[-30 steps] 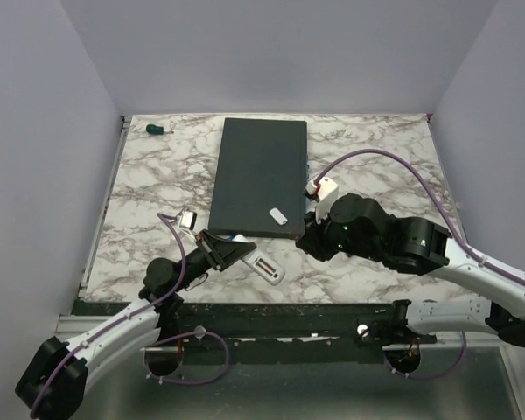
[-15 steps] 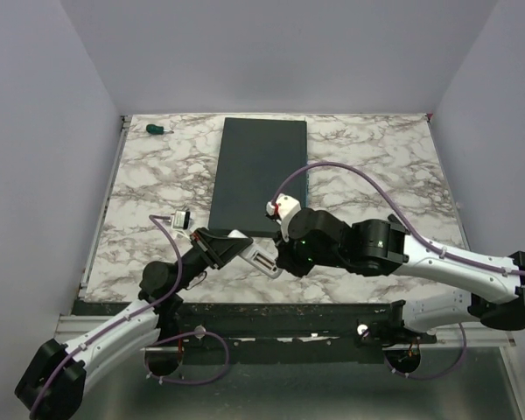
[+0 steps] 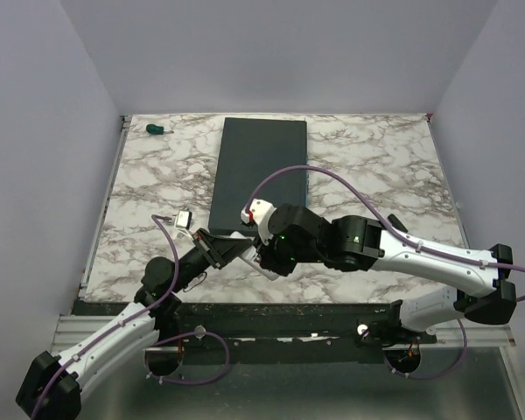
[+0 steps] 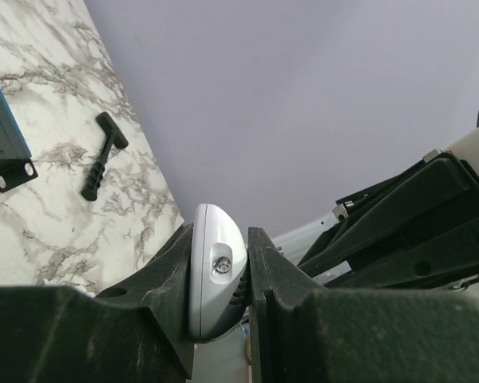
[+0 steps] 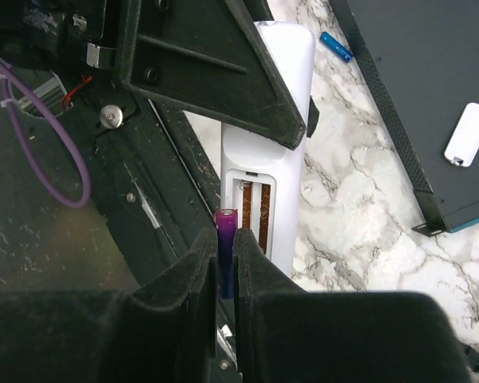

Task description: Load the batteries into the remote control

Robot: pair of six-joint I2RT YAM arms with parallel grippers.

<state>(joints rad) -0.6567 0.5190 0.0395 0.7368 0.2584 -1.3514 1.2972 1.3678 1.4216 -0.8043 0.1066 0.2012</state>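
My left gripper (image 3: 230, 248) is shut on the white remote control (image 3: 244, 237) and holds it by its sides, as the left wrist view (image 4: 216, 270) shows. In the right wrist view the remote (image 5: 273, 171) lies back up with its battery bay (image 5: 255, 211) open and empty. My right gripper (image 3: 264, 259) is shut on the purple-blue battery (image 5: 226, 236). It holds the battery end-up just beside the near left edge of the bay. The blue battery (image 5: 336, 47) lies on the marble next to the dark slab.
The large dark grey slab (image 3: 259, 171) lies behind the grippers, with the small white cover piece (image 5: 469, 134) on it. A green-handled screwdriver (image 3: 157, 129) is at the far left. A black T-shaped tool (image 4: 100, 155) lies on the marble to the right.
My right arm has swung left from beside the slab to over the remote, carrying the purple-blue battery. The left gripper has kept its hold on the remote, shifting slightly.
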